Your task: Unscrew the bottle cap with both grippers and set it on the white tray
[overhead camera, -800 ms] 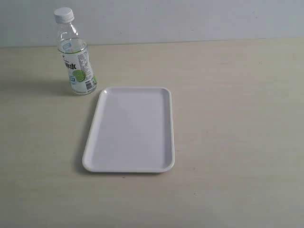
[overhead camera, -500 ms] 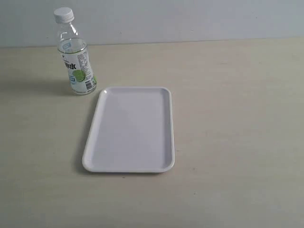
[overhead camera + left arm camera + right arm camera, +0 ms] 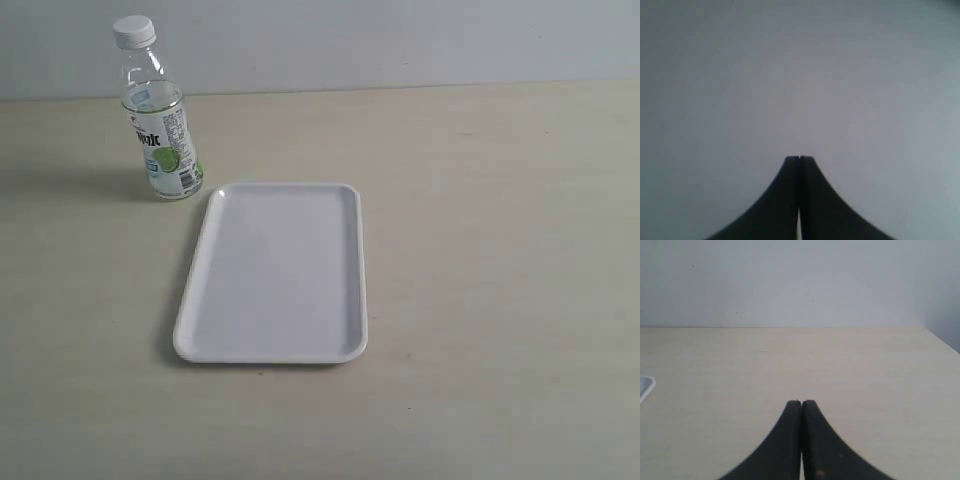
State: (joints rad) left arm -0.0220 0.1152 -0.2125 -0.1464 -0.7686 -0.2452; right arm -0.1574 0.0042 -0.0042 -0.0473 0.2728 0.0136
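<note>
The bottle (image 3: 163, 130) stands upright near the far left corner of the worktop (image 3: 500, 250), close to the wall (image 3: 400, 40), with its white cap (image 3: 133, 31) sitting on the neck. Just beside its base, nearer the camera and a little to the right, lies the white tray (image 3: 272, 272) — flat on the worktop, its long side running away from the camera. Bottle and tray are close together, and a thin strip of worktop seems to show between them. The left end effector (image 3: 800, 159) has its two black tips pressed together, gripping nothing, with only a plain grey surface in front of it. The right end effector (image 3: 801, 403) is likewise pressed together and empty — it hangs above bare worktop, facing the wall, with one corner of the tray just in sight
</note>
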